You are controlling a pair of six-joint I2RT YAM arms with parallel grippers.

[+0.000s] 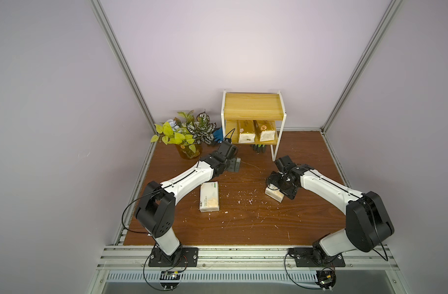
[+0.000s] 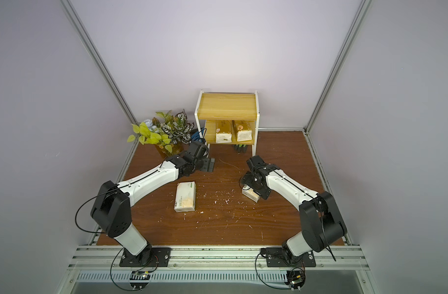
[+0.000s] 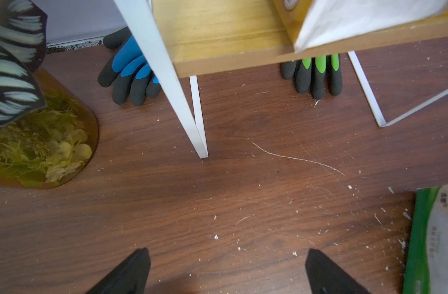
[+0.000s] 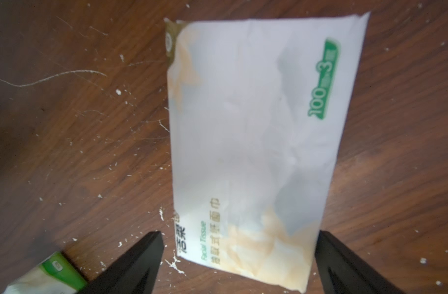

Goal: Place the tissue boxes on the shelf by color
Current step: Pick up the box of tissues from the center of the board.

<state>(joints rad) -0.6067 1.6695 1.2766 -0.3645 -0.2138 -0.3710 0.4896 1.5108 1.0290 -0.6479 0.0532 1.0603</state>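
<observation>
In both top views the shelf (image 1: 252, 105) stands at the back wall, with light yellow wooden boards and thin white metal legs. The two gold packs (image 1: 245, 133), in glossy film, lie side by side on its lower board, and its upper board is bare. On the dark wood-grain table (image 1: 243, 229), which is dusted with white crumbs, the left white pack (image 1: 209, 197) lies well in front of the shelf toward its left side. The right white pack (image 1: 273, 195) lies in front of its right front leg. In the left wrist view the left gripper (image 3: 228, 254) hangs with jaws spread and nothing between them, over bare table near the shelf's left front leg. A blue glove (image 3: 131, 73) and a green glove (image 3: 317, 73) lie under the shelf. In the right wrist view, slightly blurred, the right gripper (image 4: 239, 235) has its jaws released and wide apart, one on each side of the right white pack's short end. The step seems to be the grasp. I would lower the gripper until both fingers pass the pack's sides, then close slowly, because the crinkled soft wrap will squash. The pack probably belongs on the upper board, apart from the gold ones.
</observation>
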